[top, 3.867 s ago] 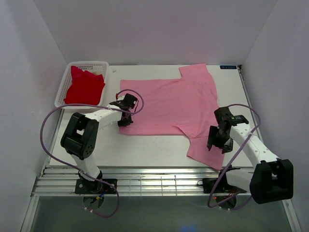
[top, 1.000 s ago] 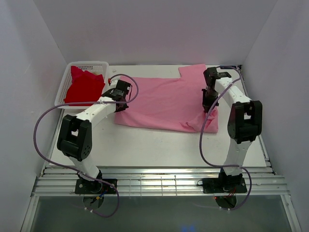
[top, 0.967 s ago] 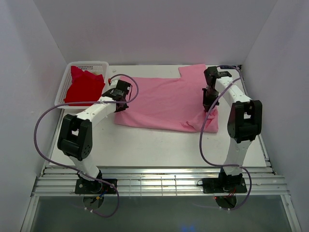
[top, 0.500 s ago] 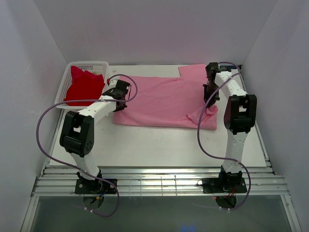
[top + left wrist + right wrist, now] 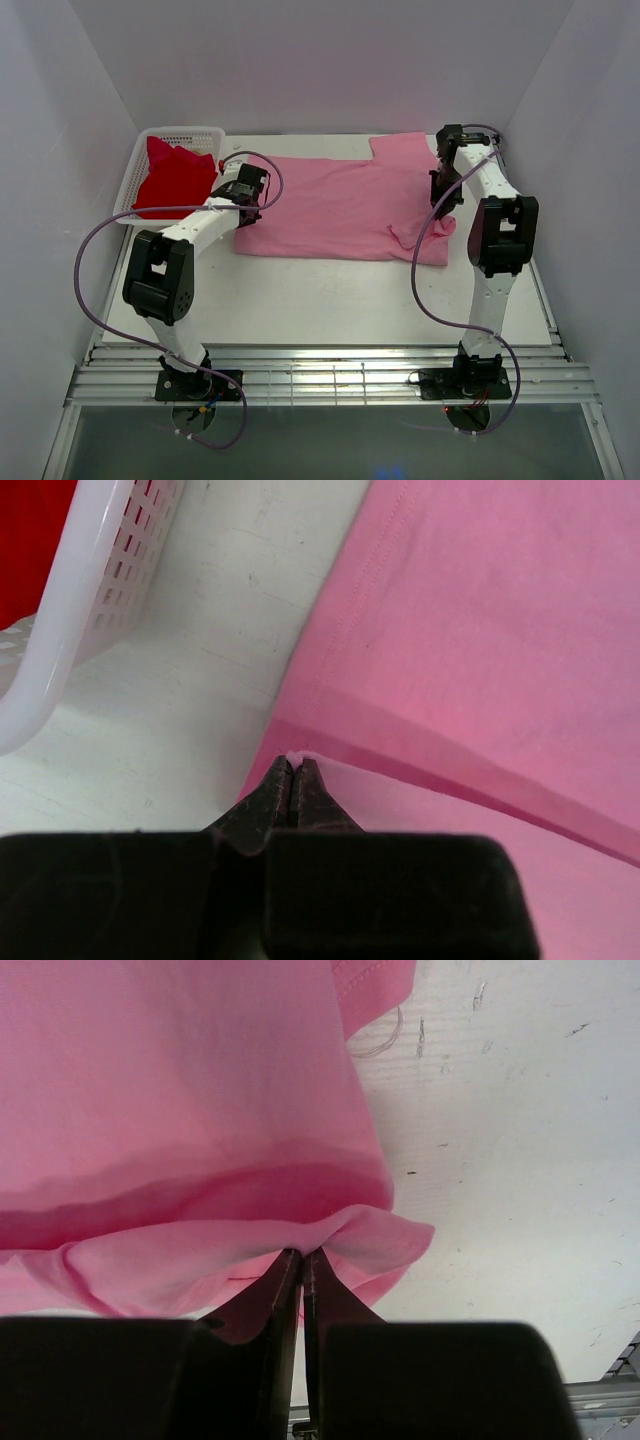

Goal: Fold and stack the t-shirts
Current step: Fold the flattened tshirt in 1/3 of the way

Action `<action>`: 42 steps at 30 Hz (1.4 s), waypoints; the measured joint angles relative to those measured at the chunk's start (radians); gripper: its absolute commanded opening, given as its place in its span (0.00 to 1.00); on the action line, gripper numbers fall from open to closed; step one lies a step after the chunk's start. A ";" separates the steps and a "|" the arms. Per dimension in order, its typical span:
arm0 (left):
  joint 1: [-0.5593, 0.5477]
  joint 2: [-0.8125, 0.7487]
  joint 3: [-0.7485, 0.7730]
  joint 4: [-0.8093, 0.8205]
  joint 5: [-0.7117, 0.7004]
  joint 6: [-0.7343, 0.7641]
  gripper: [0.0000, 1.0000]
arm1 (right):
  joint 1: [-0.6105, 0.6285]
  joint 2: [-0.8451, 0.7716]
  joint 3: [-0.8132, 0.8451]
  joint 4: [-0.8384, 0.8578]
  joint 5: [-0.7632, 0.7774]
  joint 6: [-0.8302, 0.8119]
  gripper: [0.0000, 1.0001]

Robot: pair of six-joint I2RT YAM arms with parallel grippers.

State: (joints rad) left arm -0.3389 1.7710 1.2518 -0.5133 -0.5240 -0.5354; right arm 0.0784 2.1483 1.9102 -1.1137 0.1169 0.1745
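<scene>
White table point(image 5: 300, 300), pink tee point(image 5: 340, 205) mid-fold at centre frame.
Left gripper point(image 5: 296, 765) pinches its hem, right gripper point(image 5: 302, 1253) its shoulder end; likely next: lay flat, release.

The white table point(image 5: 320, 300) carries two things directly; a light pink t-shirt point(image 5: 340, 205) lies spread across its far half, the near part doubled back over itself so that a straight folded edge faces the arms' bases; one short sleeve reaches toward the far edge, and the right end is rumpled. A white plastic mesh basket point(image 5: 185, 131) stands at the far left corner, just beside the shirt's left edge but apart from it; the tabletop between them shows faint scuffs and small dark marks.
</scene>
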 measured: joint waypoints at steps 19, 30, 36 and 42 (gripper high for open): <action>0.004 0.097 0.042 0.052 -0.053 0.041 0.42 | -0.009 0.075 0.076 0.024 -0.048 -0.019 0.31; 0.003 0.045 0.115 0.063 -0.113 0.037 0.82 | -0.012 -0.099 -0.019 0.151 -0.034 -0.027 0.67; -0.077 -0.012 0.097 0.092 -0.098 0.019 0.51 | -0.012 -0.321 -0.278 0.187 -0.034 -0.011 0.66; -0.111 0.003 -0.023 0.072 -0.021 -0.021 0.37 | -0.012 -0.308 -0.476 0.190 -0.036 0.001 0.65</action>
State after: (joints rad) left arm -0.4500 1.7737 1.2289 -0.4412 -0.5449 -0.5560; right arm 0.0666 1.8400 1.4342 -0.9234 0.0811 0.1757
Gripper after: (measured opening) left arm 0.388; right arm 0.655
